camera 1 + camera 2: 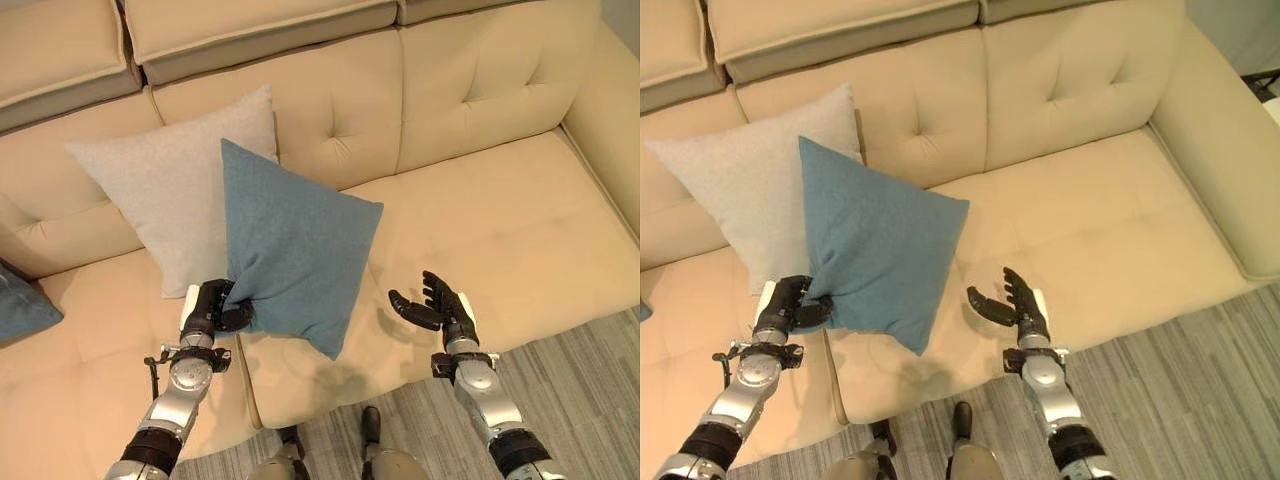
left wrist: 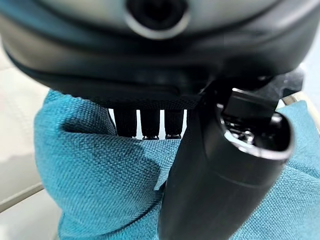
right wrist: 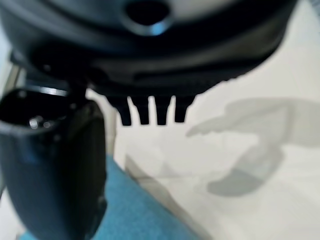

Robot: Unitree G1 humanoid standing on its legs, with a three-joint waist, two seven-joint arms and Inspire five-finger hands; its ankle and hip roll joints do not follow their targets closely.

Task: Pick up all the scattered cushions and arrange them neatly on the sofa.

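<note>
A teal cushion (image 1: 295, 245) stands on one corner on the beige sofa (image 1: 500, 230), leaning against a light grey cushion (image 1: 160, 185) that rests on the backrest. My left hand (image 1: 215, 308) is shut on the teal cushion's lower left corner; in the left wrist view its fingers (image 2: 145, 122) and thumb (image 2: 220, 185) pinch the teal fabric (image 2: 95, 170). My right hand (image 1: 440, 305) hovers open over the seat, just right of the cushion and apart from it. The right wrist view shows its straight fingers (image 3: 150, 112) above the seat and a teal edge (image 3: 140, 210).
Part of another dark blue cushion (image 1: 20, 305) lies at the sofa's far left edge. The seat to the right of the cushions is bare up to the armrest (image 1: 610, 110). Grey striped carpet (image 1: 560, 360) runs along the sofa's front.
</note>
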